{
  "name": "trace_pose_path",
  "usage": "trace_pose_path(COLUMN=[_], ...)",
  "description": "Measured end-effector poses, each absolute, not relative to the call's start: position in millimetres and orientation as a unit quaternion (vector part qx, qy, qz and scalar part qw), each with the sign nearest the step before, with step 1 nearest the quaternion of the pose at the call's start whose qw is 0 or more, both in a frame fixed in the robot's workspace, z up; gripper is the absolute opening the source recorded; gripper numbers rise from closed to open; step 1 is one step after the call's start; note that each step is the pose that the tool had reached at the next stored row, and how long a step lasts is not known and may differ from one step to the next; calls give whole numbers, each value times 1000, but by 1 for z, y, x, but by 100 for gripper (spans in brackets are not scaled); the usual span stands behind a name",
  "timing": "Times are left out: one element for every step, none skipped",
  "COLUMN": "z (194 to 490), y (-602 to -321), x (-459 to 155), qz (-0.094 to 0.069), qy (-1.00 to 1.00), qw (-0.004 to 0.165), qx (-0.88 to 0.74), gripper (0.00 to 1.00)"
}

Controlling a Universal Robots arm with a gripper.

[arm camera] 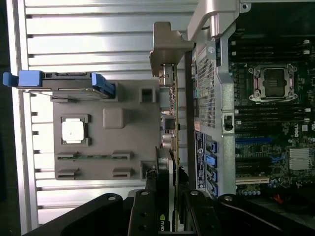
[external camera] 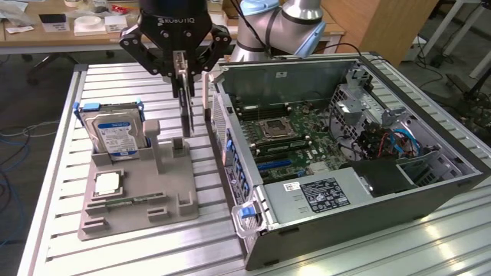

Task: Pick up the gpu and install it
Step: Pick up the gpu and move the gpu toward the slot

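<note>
The slatted table (external camera: 54,190) is seen carrying an open case (external camera: 345,230) on the exterior view's right, its motherboard (external camera: 295,152) laid bare, and a grey fixture (external camera: 142,192) on the left. The arm (external camera: 280,23) is brought in from the far side of the table, and the gripper (external camera: 184,72) is pointed straight down over the strip between fixture and case. Now the grip: the fingers (arm camera: 145,216) are closed on the gpu (external camera: 186,109), which is clamped at its upper edge. The card is hung upright and edge-on, just beside the case's perforated wall and over the fixture's case-side edge. Its lower edge is not touching the fixture. Its silver bracket (arm camera: 167,46) is seen at one end. A hard drive (external camera: 115,135) is stood upright at the fixture's far corner. A chip (external camera: 108,183) is seated in a recess below it, and a memory stick (external camera: 126,201) is stood on its long edge nearer the front.
</note>
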State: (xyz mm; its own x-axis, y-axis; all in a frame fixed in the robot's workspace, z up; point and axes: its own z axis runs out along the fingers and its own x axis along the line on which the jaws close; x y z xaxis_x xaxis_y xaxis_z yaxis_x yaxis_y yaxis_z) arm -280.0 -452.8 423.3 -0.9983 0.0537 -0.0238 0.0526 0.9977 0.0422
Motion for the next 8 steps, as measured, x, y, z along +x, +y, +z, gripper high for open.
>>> trace_pose_path(z=[423, 423, 423, 423, 423, 423, 423, 423], y=[-453, -453, -453, -453, -453, -453, -453, -453], x=[-279, -278, -276, -275, -273, -272, -270, -268], qz=[21, 21, 21, 21, 21, 21, 21, 21], qy=[999, 999, 999, 999, 999, 999, 999, 999], qw=[12, 12, 12, 12, 12, 12, 12, 12], qx=[27, 27, 27, 27, 27, 27, 27, 27], gripper=[27, 27, 27, 27, 27, 27, 27, 27])
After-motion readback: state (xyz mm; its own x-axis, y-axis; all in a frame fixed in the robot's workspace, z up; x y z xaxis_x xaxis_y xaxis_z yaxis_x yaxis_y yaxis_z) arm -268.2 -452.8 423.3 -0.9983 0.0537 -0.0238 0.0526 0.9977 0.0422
